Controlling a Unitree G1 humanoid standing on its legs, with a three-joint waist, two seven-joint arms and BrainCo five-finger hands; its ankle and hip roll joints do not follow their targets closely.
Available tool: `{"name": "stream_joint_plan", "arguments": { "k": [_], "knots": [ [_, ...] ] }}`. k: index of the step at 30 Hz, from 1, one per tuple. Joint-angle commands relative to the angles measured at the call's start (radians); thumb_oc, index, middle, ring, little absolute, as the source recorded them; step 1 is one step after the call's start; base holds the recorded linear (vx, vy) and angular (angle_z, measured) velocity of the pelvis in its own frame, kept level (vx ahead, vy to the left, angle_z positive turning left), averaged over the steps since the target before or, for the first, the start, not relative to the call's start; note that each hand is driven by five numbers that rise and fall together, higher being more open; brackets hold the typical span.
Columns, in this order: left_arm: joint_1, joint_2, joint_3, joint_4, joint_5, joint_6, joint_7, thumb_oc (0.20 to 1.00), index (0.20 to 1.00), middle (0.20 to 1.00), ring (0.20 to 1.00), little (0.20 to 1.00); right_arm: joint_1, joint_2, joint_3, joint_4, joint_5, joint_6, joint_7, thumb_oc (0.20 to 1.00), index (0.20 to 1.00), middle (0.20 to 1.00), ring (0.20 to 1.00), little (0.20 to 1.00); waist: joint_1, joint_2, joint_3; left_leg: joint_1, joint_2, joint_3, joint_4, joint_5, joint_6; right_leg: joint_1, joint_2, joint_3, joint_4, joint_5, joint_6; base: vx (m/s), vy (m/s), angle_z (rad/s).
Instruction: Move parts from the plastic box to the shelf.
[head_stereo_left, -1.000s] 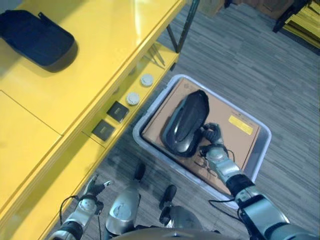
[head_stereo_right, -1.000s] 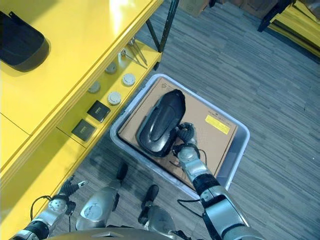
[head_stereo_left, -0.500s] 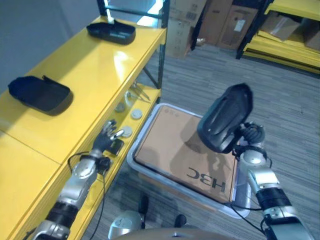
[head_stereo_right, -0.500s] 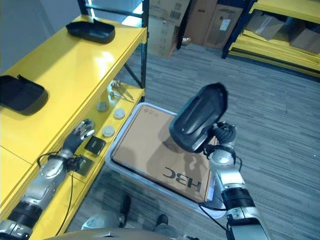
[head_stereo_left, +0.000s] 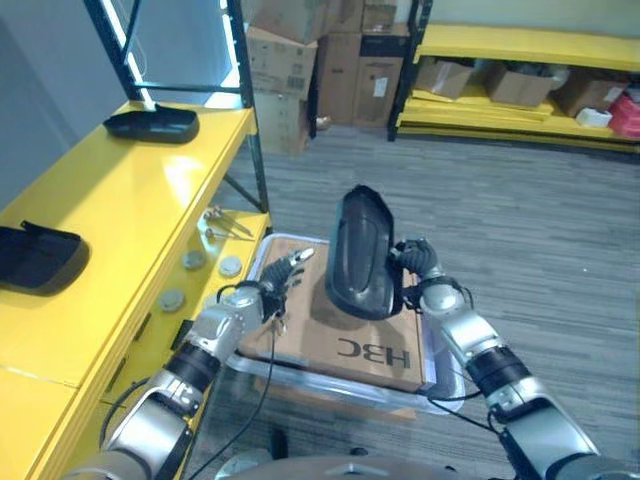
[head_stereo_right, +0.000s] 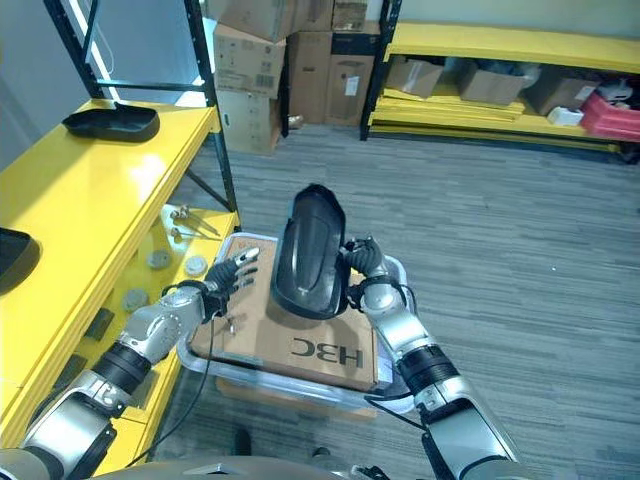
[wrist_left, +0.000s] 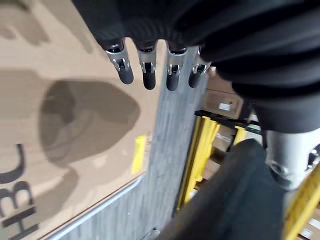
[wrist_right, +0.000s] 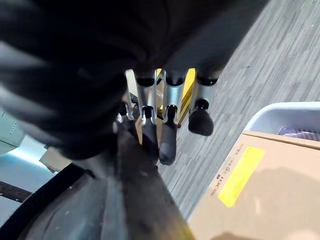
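Observation:
A long black moulded part (head_stereo_left: 362, 255) hangs upright above the plastic box (head_stereo_left: 431, 358), with my right hand (head_stereo_left: 424, 272) shut on its right edge. In the right wrist view the fingers (wrist_right: 167, 131) curl against the dark part (wrist_right: 125, 200). My left hand (head_stereo_left: 268, 292) is open over the cardboard sheet (head_stereo_left: 300, 340) that covers the box, its straight fingers (wrist_left: 146, 70) pointing at the part from a short way to its left. The yellow shelf (head_stereo_left: 120, 220) stands at my left and carries two black parts (head_stereo_left: 150, 124) (head_stereo_left: 36, 256).
Round discs (head_stereo_left: 186, 260) and a metal tool (head_stereo_left: 226, 226) lie on the shelf's lower ledge beside the box. A black upright post (head_stereo_left: 246, 92) rises at the shelf's far corner. Cardboard boxes (head_stereo_left: 300, 60) and another yellow rack (head_stereo_left: 520, 48) stand at the back across grey floor.
The camera has tilted up. My right hand has lifted the part and turned it upright. My left hand has left the shelf's lower ledge and reached out over the box towards the part.

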Motion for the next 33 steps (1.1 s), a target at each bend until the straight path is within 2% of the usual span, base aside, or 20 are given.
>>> {"name": "stream_joint_plan", "arguments": {
  "k": [1, 7, 11, 15, 19, 25, 27, 29, 31, 32, 33],
  "knots": [
    [-0.048, -0.023, -0.037, 0.053, -0.028, 0.026, 0.02, 1.0, 1.0, 1.0, 1.0, 1.0, -0.1, -0.002, 0.012, 0.025, -0.037, -0.034, 0.017, 0.2, 0.2, 0.2, 0.2, 0.2, 0.035, -0.002, -0.061, -0.001, 0.041, 0.049, 0.049, -0.078, -0.019, -0.108, -0.03, 0.01, 0.016, 0.085, 0.067, 0.02, -0.01, -0.05],
    [-0.068, -0.06, -0.047, 0.059, -0.104, -0.018, 0.036, 1.0, 1.0, 1.0, 1.0, 1.0, -0.099, 0.025, 0.038, 0.023, -0.048, -0.03, 0.037, 0.2, 0.2, 0.2, 0.2, 0.2, 0.02, -0.002, -0.065, 0.0, 0.039, 0.06, 0.054, -0.085, -0.017, -0.115, -0.028, 0.022, 0.02, 0.084, 0.067, 0.01, -0.006, -0.11],
    [-0.074, -0.078, -0.047, 0.016, -0.153, -0.082, 0.04, 1.0, 1.0, 1.0, 1.0, 1.0, -0.087, 0.041, 0.058, 0.029, -0.071, -0.037, 0.058, 0.2, 0.2, 0.2, 0.2, 0.2, 0.018, -0.003, -0.063, 0.001, 0.037, 0.061, 0.056, -0.087, -0.015, -0.114, -0.028, 0.023, 0.021, 0.083, 0.066, 0.01, -0.004, -0.04],
    [-0.08, -0.083, -0.043, -0.028, -0.202, -0.086, 0.041, 1.0, 1.0, 1.0, 1.0, 1.0, -0.087, 0.054, 0.076, 0.043, -0.086, -0.038, 0.07, 0.2, 0.2, 0.2, 0.2, 0.2, 0.019, -0.004, -0.063, 0.002, 0.036, 0.061, 0.056, -0.088, -0.015, -0.112, -0.027, 0.021, 0.022, 0.082, 0.064, 0.0, 0.0, 0.0],
    [-0.08, -0.081, -0.047, -0.061, -0.181, -0.112, 0.036, 1.0, 1.0, 1.0, 1.0, 1.0, -0.085, 0.067, 0.097, 0.051, -0.103, -0.037, 0.088, 0.2, 0.2, 0.2, 0.2, 0.2, 0.022, -0.005, -0.062, 0.003, 0.036, 0.06, 0.056, -0.088, -0.015, -0.112, -0.027, 0.018, 0.027, 0.079, 0.064, 0.0, 0.0, 0.0],
    [-0.077, -0.076, -0.049, -0.076, -0.178, -0.104, 0.016, 1.0, 1.0, 1.0, 1.0, 1.0, -0.082, 0.085, 0.123, 0.069, -0.117, -0.047, 0.097, 0.2, 0.2, 0.2, 0.2, 0.2, 0.029, -0.006, -0.064, 0.004, 0.035, 0.055, 0.055, -0.087, -0.015, -0.108, -0.026, 0.015, 0.028, 0.076, 0.063, 0.0, 0.0, 0.0],
    [-0.071, -0.071, -0.061, -0.083, -0.166, -0.073, -0.017, 1.0, 1.0, 1.0, 1.0, 1.0, -0.076, 0.088, 0.131, 0.071, -0.108, -0.054, 0.088, 0.2, 0.2, 0.2, 0.2, 0.2, 0.03, -0.006, -0.063, 0.005, 0.036, 0.053, 0.055, -0.087, -0.015, -0.107, -0.026, 0.014, 0.028, 0.076, 0.063, 0.0, 0.0, 0.0],
    [-0.069, -0.07, -0.068, -0.083, -0.158, -0.069, -0.031, 1.0, 1.0, 1.0, 1.0, 1.0, -0.076, 0.09, 0.133, 0.069, -0.106, -0.053, 0.084, 0.2, 0.2, 0.2, 0.2, 0.2, 0.03, -0.005, -0.062, 0.006, 0.035, 0.053, 0.054, -0.087, -0.014, -0.106, -0.026, 0.014, 0.027, 0.076, 0.063, 0.0, 0.0, 0.0],
    [-0.071, -0.062, -0.091, -0.085, -0.106, -0.045, -0.082, 1.0, 1.0, 1.0, 1.0, 1.0, -0.074, 0.096, 0.139, 0.065, -0.107, -0.048, 0.077, 0.2, 0.2, 0.2, 0.2, 0.2, 0.028, -0.004, -0.06, 0.01, 0.035, 0.054, 0.051, -0.088, -0.012, -0.105, -0.026, 0.015, 0.028, 0.075, 0.064, 0.0, 0.0, 0.0],
    [-0.075, -0.056, -0.11, -0.09, -0.048, -0.018, -0.149, 1.0, 1.0, 1.0, 1.0, 1.0, -0.07, 0.098, 0.139, 0.064, -0.106, -0.051, 0.075, 0.2, 0.2, 0.2, 0.2, 0.2, 0.025, -0.002, -0.062, 0.013, 0.035, 0.056, 0.049, -0.087, -0.011, -0.104, -0.025, 0.017, 0.026, 0.075, 0.065, 0.0, 0.0, 0.0],
    [-0.079, -0.051, -0.122, -0.093, -0.017, -0.016, -0.183, 1.0, 1.0, 1.0, 1.0, 1.0, -0.068, 0.097, 0.138, 0.064, -0.105, -0.052, 0.074, 0.2, 0.2, 0.2, 0.2, 0.2, 0.024, -0.001, -0.063, 0.013, 0.035, 0.056, 0.049, -0.088, -0.011, -0.105, -0.025, 0.017, 0.026, 0.075, 0.065, 0.0, 0.0, 0.0]
  ]
}}
